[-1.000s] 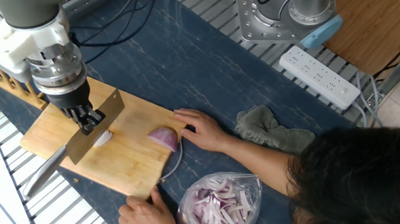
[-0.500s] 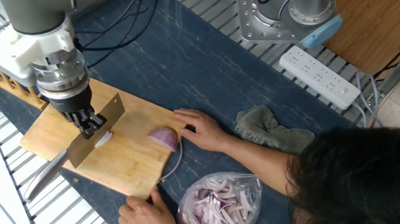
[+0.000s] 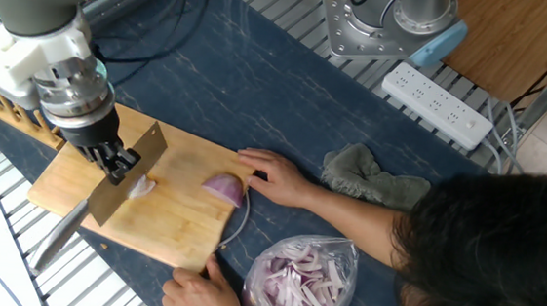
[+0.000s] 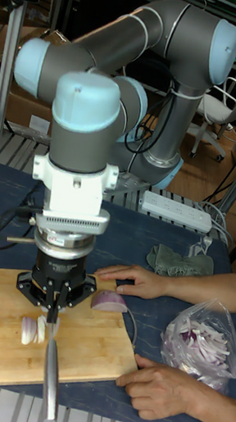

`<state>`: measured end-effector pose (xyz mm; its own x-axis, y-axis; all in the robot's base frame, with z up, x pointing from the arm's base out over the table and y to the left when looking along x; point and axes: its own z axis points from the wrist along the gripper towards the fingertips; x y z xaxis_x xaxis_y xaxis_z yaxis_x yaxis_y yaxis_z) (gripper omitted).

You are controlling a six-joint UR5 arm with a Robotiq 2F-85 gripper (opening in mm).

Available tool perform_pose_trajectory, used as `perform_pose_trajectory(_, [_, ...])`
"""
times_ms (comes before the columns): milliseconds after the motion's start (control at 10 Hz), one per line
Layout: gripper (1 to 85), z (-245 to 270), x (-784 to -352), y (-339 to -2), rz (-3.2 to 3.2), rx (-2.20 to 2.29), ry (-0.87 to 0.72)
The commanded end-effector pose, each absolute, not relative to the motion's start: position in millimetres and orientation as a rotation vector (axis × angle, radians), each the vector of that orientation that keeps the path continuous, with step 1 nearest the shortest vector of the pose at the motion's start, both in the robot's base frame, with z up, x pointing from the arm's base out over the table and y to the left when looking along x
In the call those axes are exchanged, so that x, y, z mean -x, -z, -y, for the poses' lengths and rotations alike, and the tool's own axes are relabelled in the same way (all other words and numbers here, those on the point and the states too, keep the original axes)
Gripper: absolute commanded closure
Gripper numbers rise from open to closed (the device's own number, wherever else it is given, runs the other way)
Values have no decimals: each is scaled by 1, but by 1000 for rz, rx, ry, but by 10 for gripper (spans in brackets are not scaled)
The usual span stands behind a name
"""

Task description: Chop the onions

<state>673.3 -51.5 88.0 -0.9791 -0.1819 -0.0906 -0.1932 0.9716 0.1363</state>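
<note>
My gripper (image 3: 117,161) is shut on a knife (image 3: 123,178), holding it blade-down over the wooden cutting board (image 3: 180,226). The blade stands against the small pale onion wedge (image 3: 142,189). In the tall fixed view that wedge shows as slices (image 4: 32,330) just left of the knife (image 4: 51,371) under the gripper (image 4: 54,303). The larger purple onion half (image 3: 224,189) (image 4: 109,302) lies on the board to the right, apart from the blade.
One hand of a person (image 3: 273,177) rests by the purple half and the other (image 3: 199,294) grips the board's near edge. A clear bag of onion strips (image 3: 303,278), a grey cloth (image 3: 374,178), a power strip (image 3: 439,105) and a wooden rack (image 3: 8,113) lie around the board.
The gripper and knife shifted slightly right half a second ago and have now moved back left, near where they stood a second ago. The hands and the purple half have not moved.
</note>
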Motion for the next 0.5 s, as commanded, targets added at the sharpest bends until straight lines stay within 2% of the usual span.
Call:
perform_pose_trajectory(0, [847,58,-673,-95,-3045,297,-233])
perform_pose_trajectory(400, [847,53,-671,-85,-3042,307,-199])
